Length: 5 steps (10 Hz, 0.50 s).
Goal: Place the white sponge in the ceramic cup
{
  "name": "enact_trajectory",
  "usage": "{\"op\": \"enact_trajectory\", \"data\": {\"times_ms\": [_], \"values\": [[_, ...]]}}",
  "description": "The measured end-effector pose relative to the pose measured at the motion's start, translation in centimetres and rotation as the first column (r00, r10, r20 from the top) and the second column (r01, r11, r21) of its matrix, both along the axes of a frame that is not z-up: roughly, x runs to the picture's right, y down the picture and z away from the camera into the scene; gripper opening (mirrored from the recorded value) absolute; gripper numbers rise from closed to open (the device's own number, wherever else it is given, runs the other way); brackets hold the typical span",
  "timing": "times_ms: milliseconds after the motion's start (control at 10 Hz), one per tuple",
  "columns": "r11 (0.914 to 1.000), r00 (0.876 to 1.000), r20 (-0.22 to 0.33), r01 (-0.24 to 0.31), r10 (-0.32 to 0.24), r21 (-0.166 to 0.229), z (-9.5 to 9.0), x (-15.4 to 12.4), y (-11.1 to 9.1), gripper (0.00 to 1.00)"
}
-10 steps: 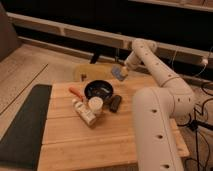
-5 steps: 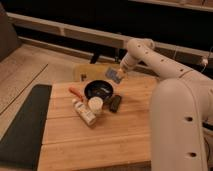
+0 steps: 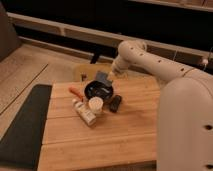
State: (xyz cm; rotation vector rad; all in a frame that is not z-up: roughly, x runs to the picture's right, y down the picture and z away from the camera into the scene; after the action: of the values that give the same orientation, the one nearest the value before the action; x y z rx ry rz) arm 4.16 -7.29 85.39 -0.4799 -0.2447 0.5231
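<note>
The gripper (image 3: 107, 75) hangs just above the back edge of the black bowl (image 3: 98, 93). Its two fingers are pinched on the white sponge (image 3: 102, 77), so the sponge is up in the air over the bowl's back rim, a bit tilted. The ceramic cup (image 3: 95, 104) stands upright right in front of the bowl. A white tube (image 3: 85, 114) lies in front of the bowl too, beside the cup. A small black gadget (image 3: 115, 103) sits near the bowl's right side. An orange thing (image 3: 76, 92) lies on its left. All rest on the wooden table (image 3: 115, 140).
</note>
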Motion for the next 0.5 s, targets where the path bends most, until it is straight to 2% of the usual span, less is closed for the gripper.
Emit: {"op": "enact_trajectory", "data": {"times_ms": [400,500], "values": [[0.9999,1.000,0.012,0.015,-0.015,0.008,0.0,-0.5,-0.1,0.02],[0.9992,0.998,0.043,0.035,-0.036,0.019,-0.3,-2.2,-0.2,0.02]]}}
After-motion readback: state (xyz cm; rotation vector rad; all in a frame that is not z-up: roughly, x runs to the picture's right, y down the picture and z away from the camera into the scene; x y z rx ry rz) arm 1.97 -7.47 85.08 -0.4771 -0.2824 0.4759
